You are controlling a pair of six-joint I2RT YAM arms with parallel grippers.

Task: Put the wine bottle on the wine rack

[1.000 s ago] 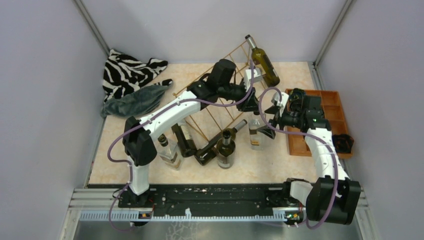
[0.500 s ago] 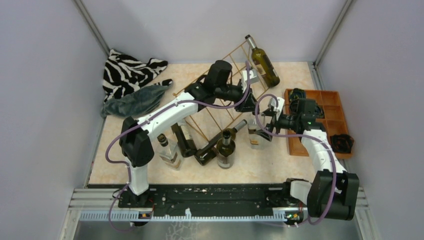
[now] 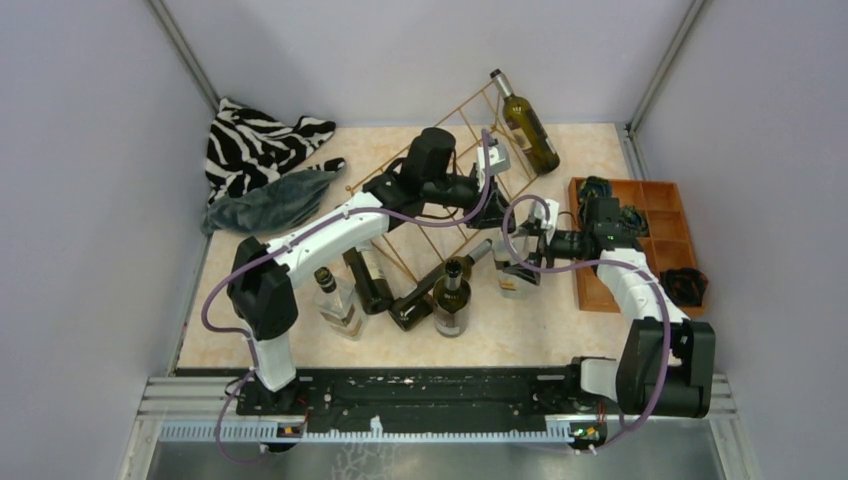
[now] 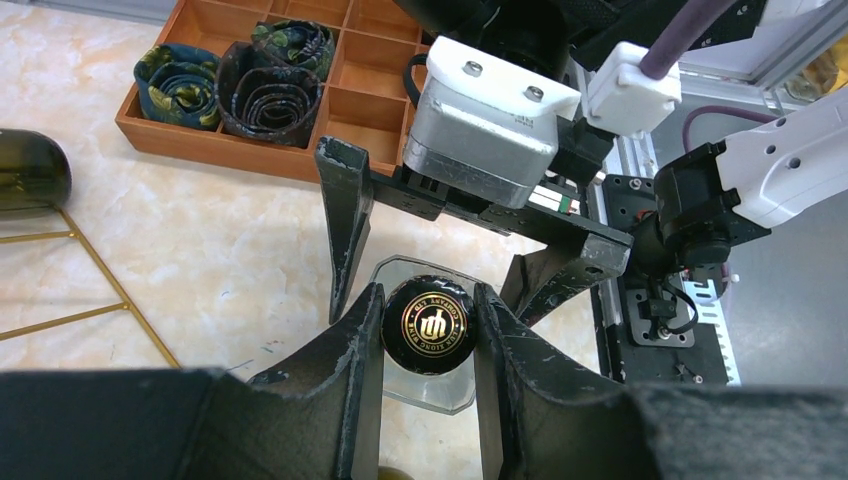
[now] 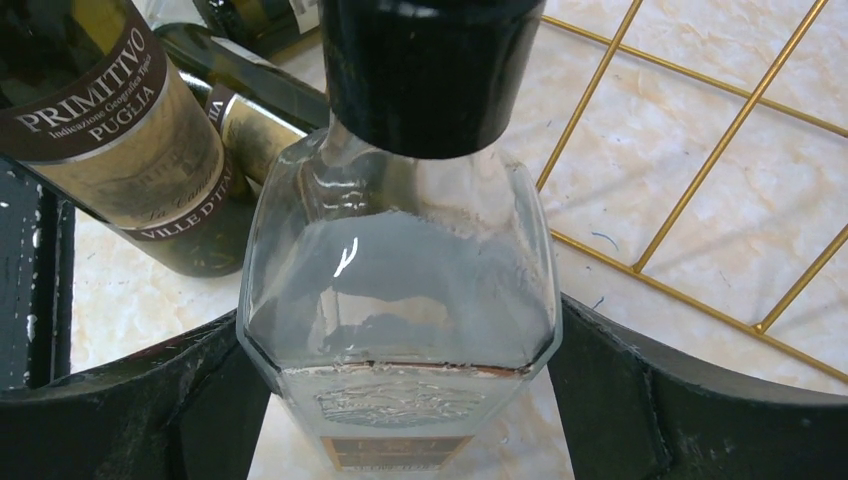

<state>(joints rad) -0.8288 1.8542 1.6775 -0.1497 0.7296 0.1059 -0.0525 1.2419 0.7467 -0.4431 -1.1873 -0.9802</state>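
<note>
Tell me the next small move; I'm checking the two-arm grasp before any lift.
Probably close the right fingers on the clear bottle. They flank its body without clearly clamping it, while the left fingers already pinch its black cap, so a second grip seems wise before lifting.

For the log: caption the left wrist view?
Left end effector pinches clear bottle's black cap; right end effector brackets its body.

Your L arm (image 3: 330, 225) reaches fwd and right across centre, L gripper (image 4: 428, 318) pointing nearly sideways, fingers pinched on a black bottle cap (image 4: 430, 328). R arm (image 3: 640, 285) bends in leftward. R gripper (image 5: 400, 345) is spread wide, fingers flanking the clear bottle (image 5: 400, 270); can't tell if squeezing.
</note>
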